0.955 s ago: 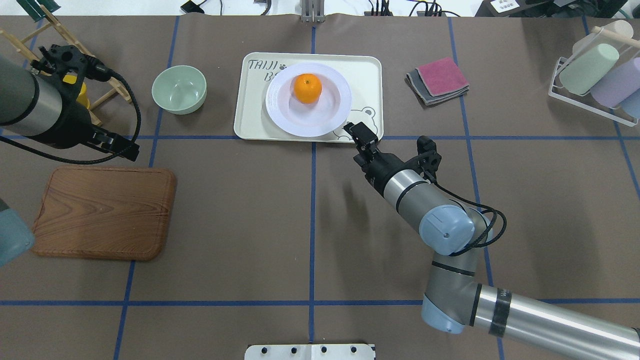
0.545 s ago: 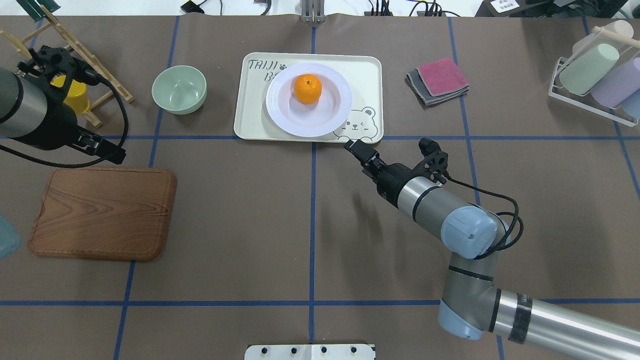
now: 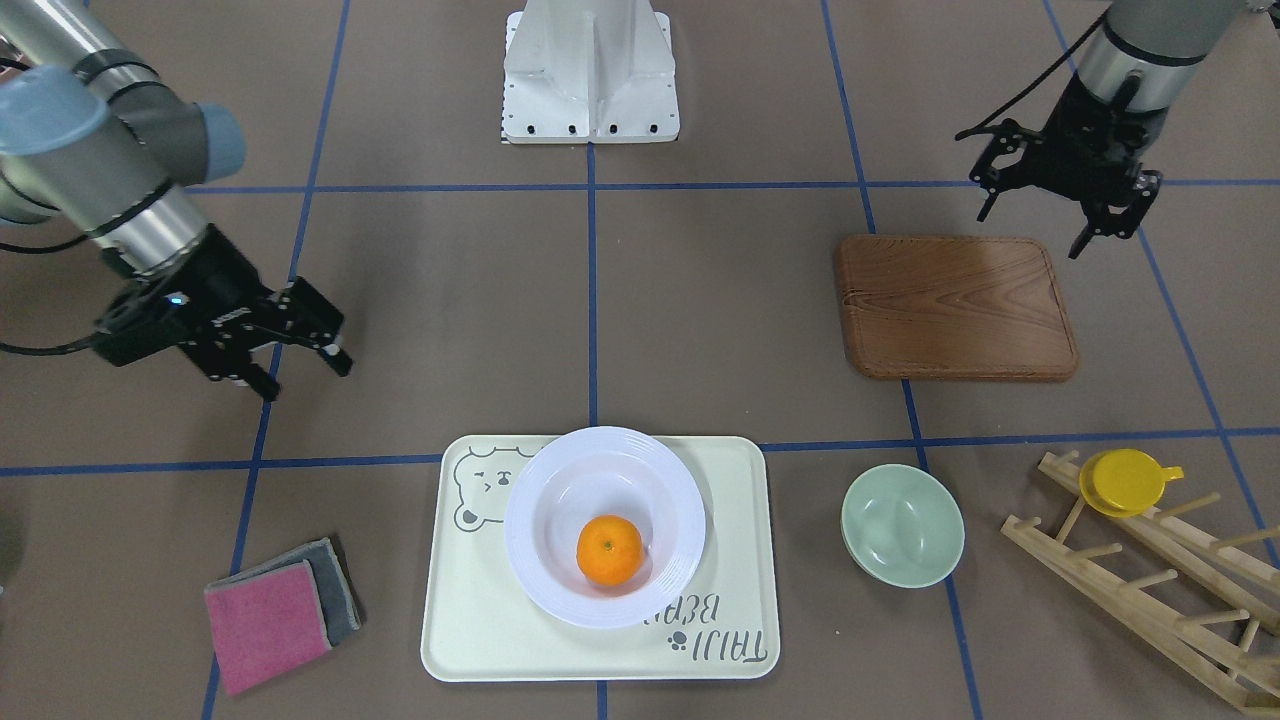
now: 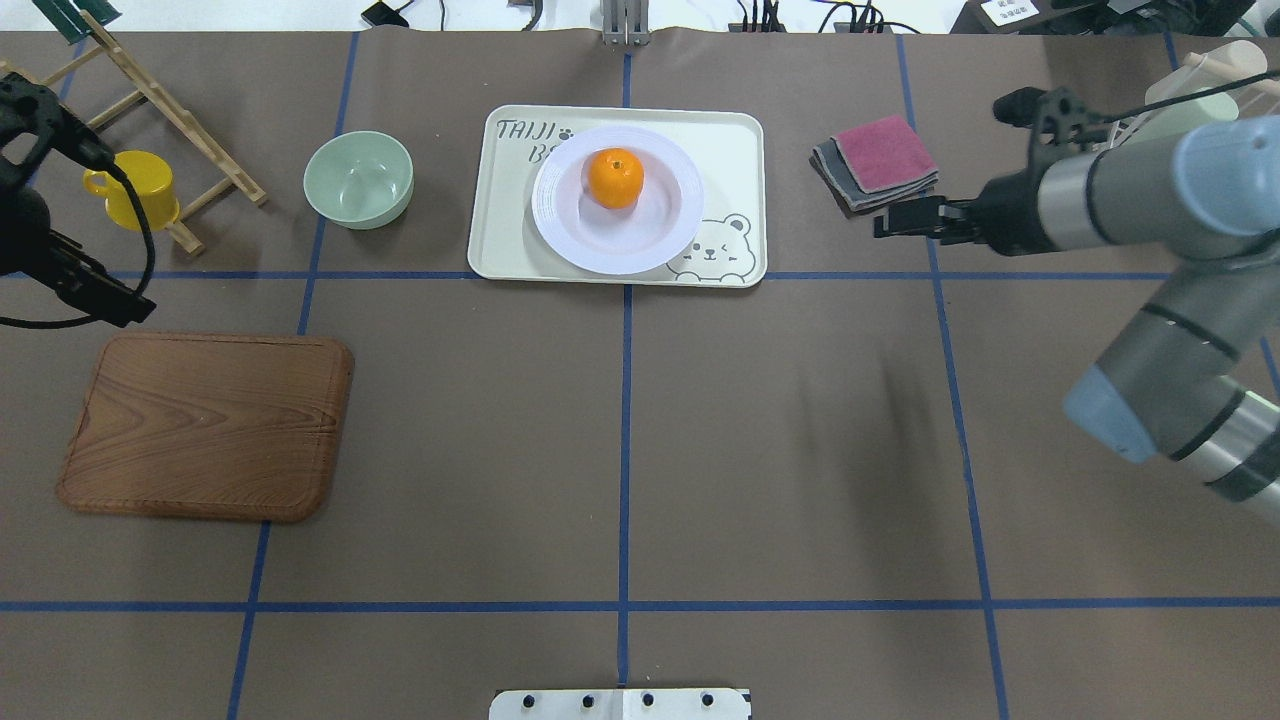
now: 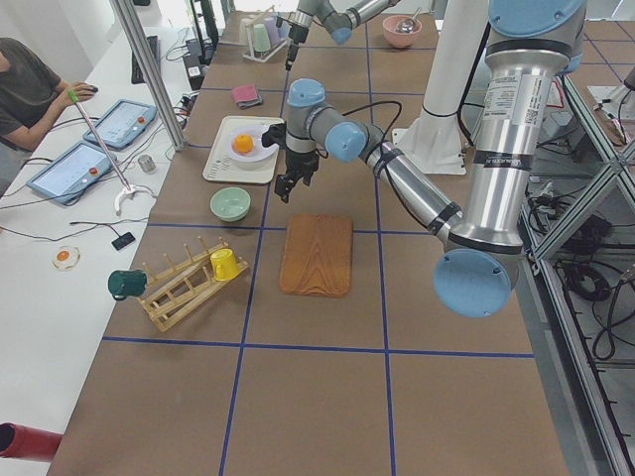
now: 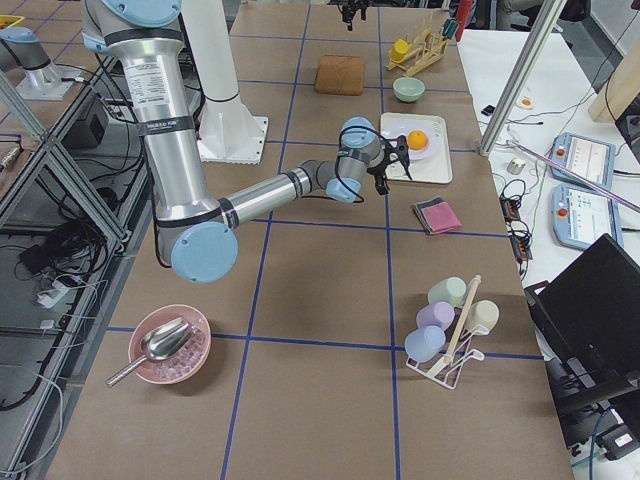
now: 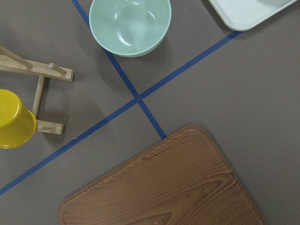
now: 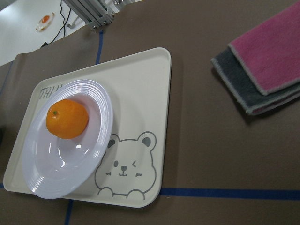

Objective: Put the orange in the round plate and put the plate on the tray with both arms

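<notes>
The orange lies in the white round plate, and the plate stands on the cream bear tray at the far middle of the table. The right wrist view shows the orange, plate and tray from the right side. My right gripper hangs to the right of the tray, near the cloths. It is open and empty. My left gripper is far to the left, above the wooden board's far edge. It is open with nothing in it.
A pale-green bowl sits left of the tray. A brown wooden board lies at the near left. Folded pink and grey cloths lie right of the tray. A wooden rack with a yellow cup stands far left, and a cup rack far right.
My right arm has swung away from the tray's near right corner, out to the right beside the cloths. My left arm has drawn back further left, uncovering the yellow cup.
</notes>
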